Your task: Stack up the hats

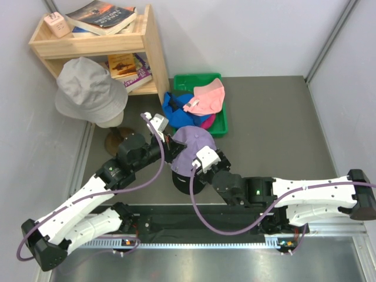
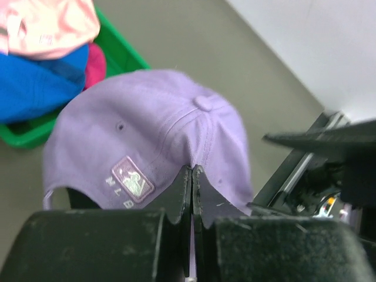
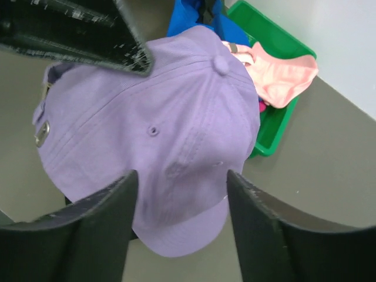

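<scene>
The grey desk carries everything. A wooden shelf stands in the far left corner, with a grey bucket hat on a stand in front of it. The green bin at the back holds the blue cap, the pink cap and a magenta cap underneath them.

The lavender cap is in the middle of the desk, sitting over the black cap, which shows only as a dark rim below it. The stack looks barely begun to me, with most caps waiting in the bin.

My left end effector has its fingers pressed together on the lavender crown, and as far as I can tell they pinch a fold of fabric near the back seam. My right end effector is spread wide, one finger on each side of the brim end, gripping nothing.

To seat this cap well, I would use the left pinch to tug the crown square over the black one. I would line up brim with brim and let go only when the fabric lies slack, because a soft crown can drag sideways as the fingers lift. The right arm should stay clear of the brim.
</scene>
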Robot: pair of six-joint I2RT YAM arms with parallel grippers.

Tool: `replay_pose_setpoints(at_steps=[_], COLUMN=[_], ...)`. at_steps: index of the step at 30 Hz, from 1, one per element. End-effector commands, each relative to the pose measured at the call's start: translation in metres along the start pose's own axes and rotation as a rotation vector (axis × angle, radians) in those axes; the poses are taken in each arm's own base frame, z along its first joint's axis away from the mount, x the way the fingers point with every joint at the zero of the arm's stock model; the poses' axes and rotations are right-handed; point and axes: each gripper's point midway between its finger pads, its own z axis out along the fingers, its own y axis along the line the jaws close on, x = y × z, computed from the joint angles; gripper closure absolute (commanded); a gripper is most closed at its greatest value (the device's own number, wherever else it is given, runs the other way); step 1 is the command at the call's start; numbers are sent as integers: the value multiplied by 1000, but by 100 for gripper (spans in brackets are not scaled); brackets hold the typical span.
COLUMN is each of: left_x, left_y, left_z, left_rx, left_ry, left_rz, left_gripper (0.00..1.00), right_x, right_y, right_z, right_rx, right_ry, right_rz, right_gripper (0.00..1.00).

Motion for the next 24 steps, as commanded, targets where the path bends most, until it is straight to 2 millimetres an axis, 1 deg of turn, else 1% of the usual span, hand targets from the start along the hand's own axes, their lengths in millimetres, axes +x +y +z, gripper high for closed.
replay_pose_setpoints(at_steps=[1, 3, 5, 7, 9, 10, 11, 12, 13, 14, 15, 18, 20, 21, 22, 23, 24], left_x=[9, 11, 13, 19, 25, 28, 29, 33, 34, 35, 37, 39, 39, 39, 38, 37, 34], left_y=[11, 15, 17, 21, 23, 23, 22, 22, 22, 21, 21, 23, 25, 27, 29, 30, 32], left_z=[-11, -16, -20, -22, -25, -25, -26, -26, -26, -27, -27, -29, -32, -33, -34, -36, -38], left_rx=[-46, -69, -80, -91, -95, -93, -87, -83, -80, -75, -76, -89, -101, -114, -122, -130, -148], left_ry=[16, 21, 18, 26, 36, 43, 44, 54, 55, 57, 60, 67, 64, 59, 54, 49, 37], left_rz=[39, 40, 35, 31, 25, 21, 20, 16, 15, 13, 11, 2, 0, 0, 0, 3, 2], left_gripper=[100, 100, 100, 100, 100, 100, 100, 100, 100, 100, 100, 100, 100, 97, 90, 83, 76], right_x=[-23, -29, -40, -49, -56, -56, -58, -63, -65, -59, -62, -54, -40, -36, -39, -32, -29], right_y=[-13, -13, -19, -19, -26, -29, -29, -22, -24, -28, -27, -9, 0, 2, 1, 2, 1], right_z=[-16, -22, -29, -33, -28, -22, -19, -19, -17, -11, -9, -9, -7, -7, -8, -7, -7], right_rx=[-6, -44, -73, -120, -133, -168, -192, -259, -271, -267, -283, -378, -406, -413, -417, -412, -408], right_ry=[-42, -59, -91, -115, -124, -127, -133, -152, -167, -163, -182, -170, -139, -132, -149, -131, -127], right_rz=[68, 96, 139, 164, 234, 251, 271, 291, 306, 315, 324, 301, 290, 291, 303, 316, 323], right_gripper=[32, 30, 28, 27, 27, 27, 27, 27, 26, 26, 25, 21, 15, 12, 10, 9, 8])
